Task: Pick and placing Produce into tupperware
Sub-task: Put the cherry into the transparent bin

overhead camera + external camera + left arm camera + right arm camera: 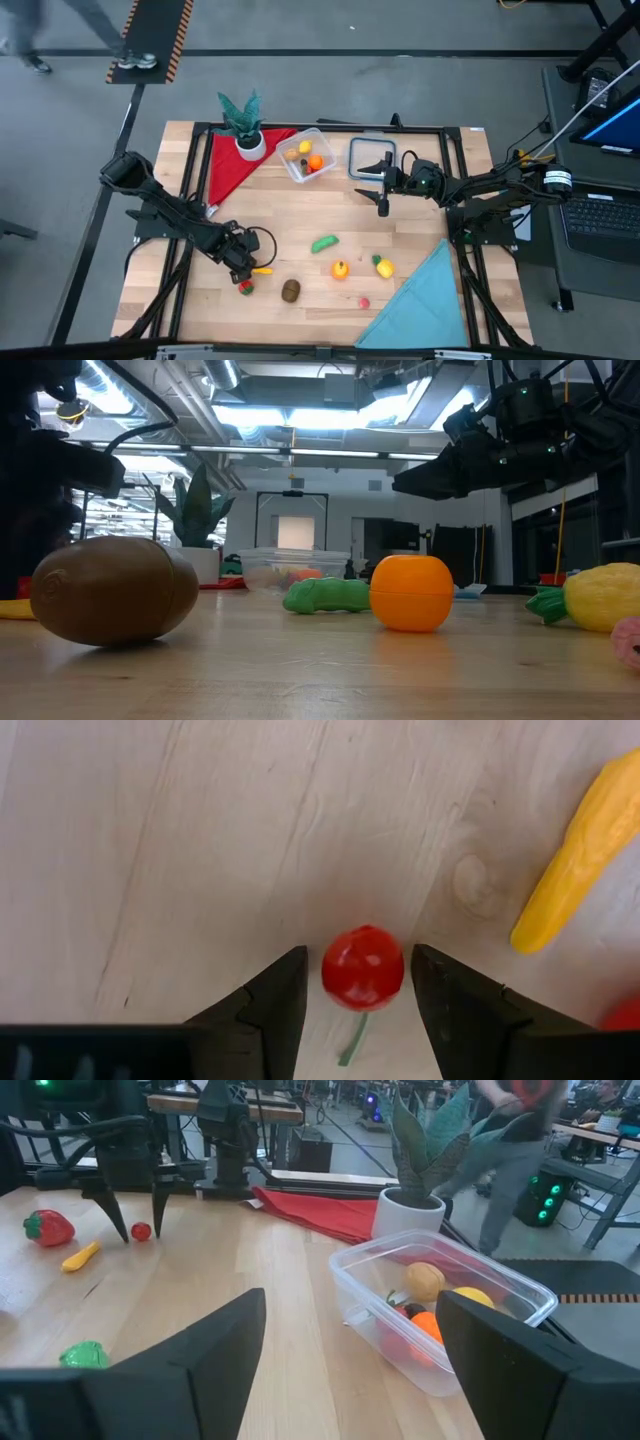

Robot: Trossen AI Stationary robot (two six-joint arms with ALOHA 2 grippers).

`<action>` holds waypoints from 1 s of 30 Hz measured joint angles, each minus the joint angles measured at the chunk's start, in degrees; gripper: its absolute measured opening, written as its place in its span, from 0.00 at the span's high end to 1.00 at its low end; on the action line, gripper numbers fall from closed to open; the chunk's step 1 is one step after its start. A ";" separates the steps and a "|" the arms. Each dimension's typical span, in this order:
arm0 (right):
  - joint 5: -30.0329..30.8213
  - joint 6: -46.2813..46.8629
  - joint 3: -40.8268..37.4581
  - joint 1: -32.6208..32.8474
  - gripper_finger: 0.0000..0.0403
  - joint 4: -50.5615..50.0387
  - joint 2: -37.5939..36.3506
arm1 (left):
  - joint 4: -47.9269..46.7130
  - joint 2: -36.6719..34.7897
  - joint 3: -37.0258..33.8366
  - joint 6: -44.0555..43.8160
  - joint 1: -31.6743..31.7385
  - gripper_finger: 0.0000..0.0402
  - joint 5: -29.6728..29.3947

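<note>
Left wrist view shows the left gripper [360,985] with fingers apart around the red cherry [363,967], so it should close gently and centred, so the cherry does not roll out.

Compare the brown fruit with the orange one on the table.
The brown fruit is a dull egg shape lying on its side; the orange fruit is round, bright and upright, with a seam around its middle. In the low view the brown one looks bigger. Both rest untouched on the wooden table.

Tupperware [307,155] sits upper centre of the high view, plant [243,123] to its left, lid [371,158] to its right; loose produce [324,243] spreads across the lower middle
</note>
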 joint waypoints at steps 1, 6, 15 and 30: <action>-0.02 -0.01 0.00 0.01 0.27 0.00 0.01 | 0.02 0.38 0.02 0.00 0.00 0.57 -0.06; -0.02 0.06 0.00 -0.01 0.27 0.00 0.01 | 0.14 0.42 -0.05 0.01 0.01 0.57 -0.60; -0.02 0.12 0.00 0.01 0.27 0.00 0.01 | 0.60 0.32 -0.11 0.09 0.04 0.67 -0.77; -0.02 0.13 0.00 0.01 0.27 -0.11 -0.01 | 0.74 0.23 -0.17 -0.55 0.13 0.75 -0.85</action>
